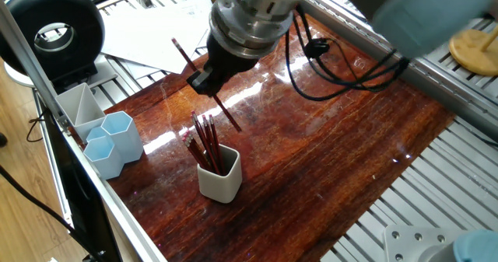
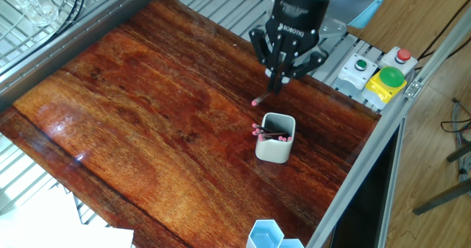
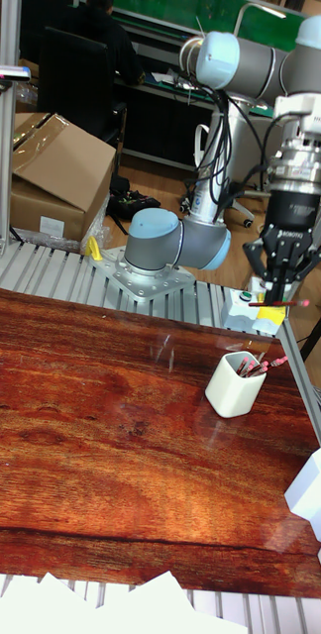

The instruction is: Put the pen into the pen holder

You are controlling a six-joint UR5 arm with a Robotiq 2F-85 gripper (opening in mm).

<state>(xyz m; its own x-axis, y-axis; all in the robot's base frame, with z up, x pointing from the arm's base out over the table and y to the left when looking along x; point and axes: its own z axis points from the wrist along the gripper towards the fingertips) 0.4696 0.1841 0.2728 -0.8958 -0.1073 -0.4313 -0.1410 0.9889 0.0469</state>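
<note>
Tool (image 2: 277, 81) clenched on pen (image 1: 207, 87), up in the air above desk (image 2: 140, 123). Pen slanted, pinched near mid-length: pink eraser end (image 2: 255, 101) low in the other fixed view, same end poking up past the tool in one fixed view. In tall fixed view pen (image 3: 279, 303) reads nearly level, sticking out both sides of the tool (image 3: 280, 293).

Pen holder (image 1: 219, 175) upright on desk, below and just off to one side of the tool, not touching pen. Already stuffed with a bunch of dark red pens (image 1: 205, 141), pink ends showing at rim in the other fixed view (image 2: 260, 132). Held pen well above holder mouth (image 2: 277, 123) but outside it, apart.

Holder (image 3: 233, 383) sits near desk's edge on the side toward the button box (image 2: 383, 73); aluminium frame rail (image 2: 368, 160) runs close by. Wide bare wood on the far side of holder, plenty of room there.

Pale blue hexagonal cups (image 1: 113, 141) and grey tray (image 1: 78, 106) at desk corner, well apart from holder. Loose paper sheets (image 1: 156, 29) beyond desk edge. Black cables (image 1: 334, 68) hanging off the arm above desk, not touching holder. Robot base (image 3: 165, 248) behind desk in tall fixed view, cardboard box (image 3: 52, 168) further back.
</note>
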